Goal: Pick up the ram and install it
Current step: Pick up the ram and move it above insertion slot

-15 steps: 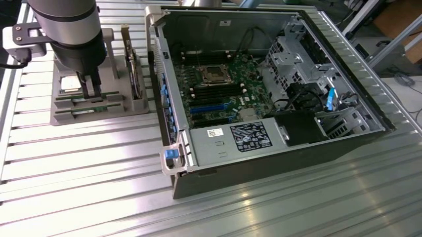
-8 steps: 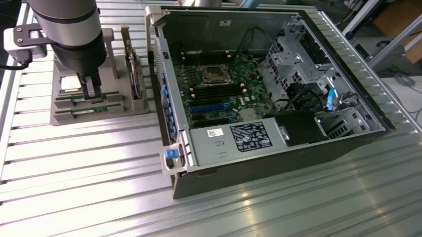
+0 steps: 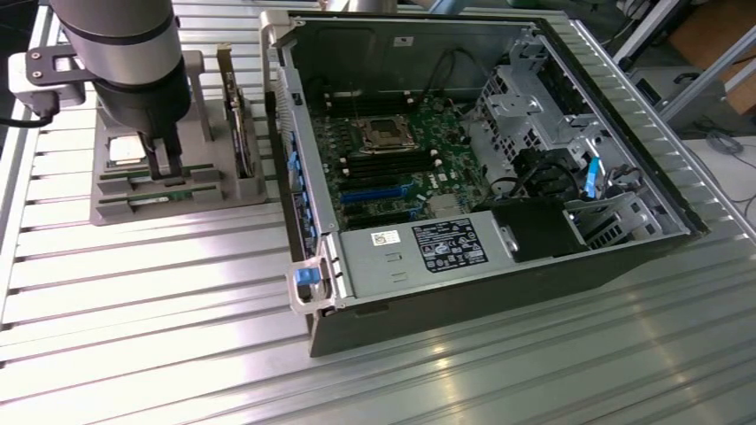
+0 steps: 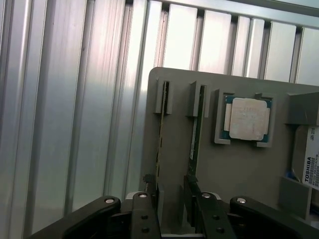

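Hand (image 4: 174, 199) partly open, black fingers (image 4: 144, 216) spread and gripping nothing, hanging low over the grey plastic holder block (image 4: 239, 174) that sits on the ribbed aluminium desk (image 4: 75, 124). And right under it, the prize: two long, thin green ram sticks standing on edge in parallel slots of that block. There's the outer ram stick (image 4: 160, 142), close to the block's edge, and the inner ram stick (image 4: 195, 142), the one beside the square silver CPU chip (image 4: 247, 118) in its pocket. What matters now: both sticks run lengthways straight out from between the fingers, so the long axis lies across the closing line and the fingers would close on flat faces, not ends. Nicely lined up, by the look of it. The catch is that each stick sits just at the inner side of one finger, and I can't tell which one is being straddled, or whether both fall inside the gap. Past the CPU chip, a silver hard drive with a white label (image 4: 311, 164) stands at the block's far side, apart from the fingers. Over in the exterior view, the open grey computer case (image 3: 378, 62), green motherboard (image 3: 413, 164) bare inside, lies on the desk just beside the block, to the exterior view's right. Neither stick lifted yet.
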Controlling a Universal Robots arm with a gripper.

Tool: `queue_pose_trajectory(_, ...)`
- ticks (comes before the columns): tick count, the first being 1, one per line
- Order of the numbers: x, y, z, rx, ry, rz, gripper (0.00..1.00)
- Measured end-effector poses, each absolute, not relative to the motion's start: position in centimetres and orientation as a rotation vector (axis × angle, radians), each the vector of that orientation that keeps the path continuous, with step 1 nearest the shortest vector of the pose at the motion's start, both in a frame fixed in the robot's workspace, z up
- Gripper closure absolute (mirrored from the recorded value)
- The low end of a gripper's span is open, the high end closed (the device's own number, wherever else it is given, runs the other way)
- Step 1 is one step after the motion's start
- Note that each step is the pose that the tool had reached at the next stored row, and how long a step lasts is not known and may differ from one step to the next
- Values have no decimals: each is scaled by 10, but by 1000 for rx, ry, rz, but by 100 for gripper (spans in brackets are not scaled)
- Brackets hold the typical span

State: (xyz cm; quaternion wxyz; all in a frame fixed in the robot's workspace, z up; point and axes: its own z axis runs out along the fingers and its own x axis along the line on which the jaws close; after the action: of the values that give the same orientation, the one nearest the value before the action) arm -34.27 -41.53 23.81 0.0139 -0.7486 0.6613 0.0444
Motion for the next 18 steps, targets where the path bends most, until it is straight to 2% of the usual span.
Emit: queue_pose_trajectory(18,-350,-416,229,-2327,2055,147,64)
